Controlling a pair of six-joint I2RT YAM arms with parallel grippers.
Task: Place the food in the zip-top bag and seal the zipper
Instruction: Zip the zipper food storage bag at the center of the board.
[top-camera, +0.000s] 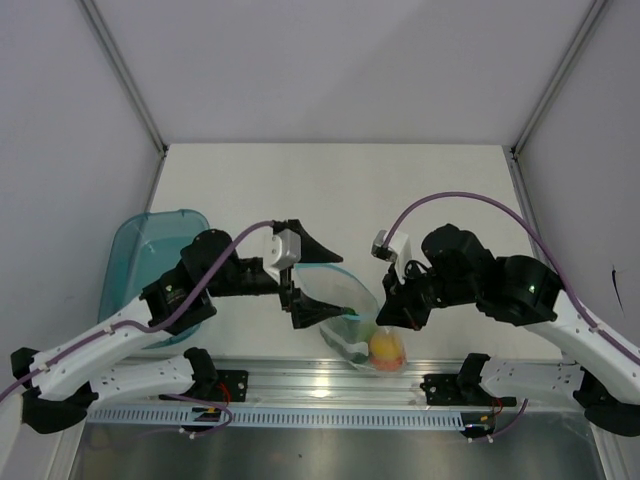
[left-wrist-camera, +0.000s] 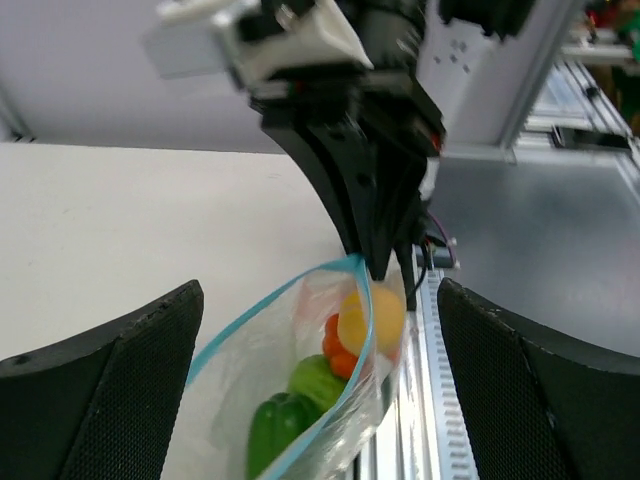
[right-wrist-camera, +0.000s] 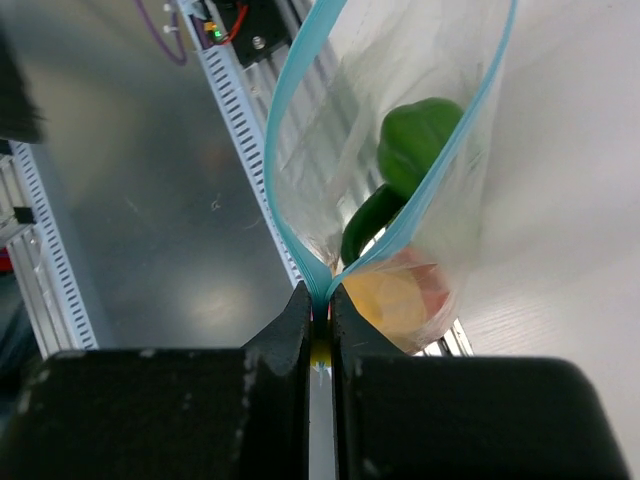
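Top view: left arm reaches in from the near left corner, forearm level. The left hand (top-camera: 335, 288) is spread wide and faces the mouth of the zip-top bag (top-camera: 345, 325). The right arm folds in from the right, and the right hand (top-camera: 388, 312) sits at the bag's right corner. The bag lies between the two hands at the near edge of the tabletop (top-camera: 330, 190), an orange fruit (top-camera: 387, 347) at its bottom. A teal tray (top-camera: 140, 250) sits to the far left.

Left wrist view: own fingers (left-wrist-camera: 110, 390) stand well apart, touching nothing. Opposite, the right hand pinches the end of the light blue zipper (left-wrist-camera: 260, 310). The bag hangs crinkled with its mouth gaping. A yellow fruit (left-wrist-camera: 372, 315) is uppermost, with green pieces (left-wrist-camera: 280, 425) lower.

Right wrist view: jaws pressed together on the zipper's end, the two blue strips parting above the grip. A green round fruit (right-wrist-camera: 420, 140) and a dark chili (right-wrist-camera: 365, 230) are inside.
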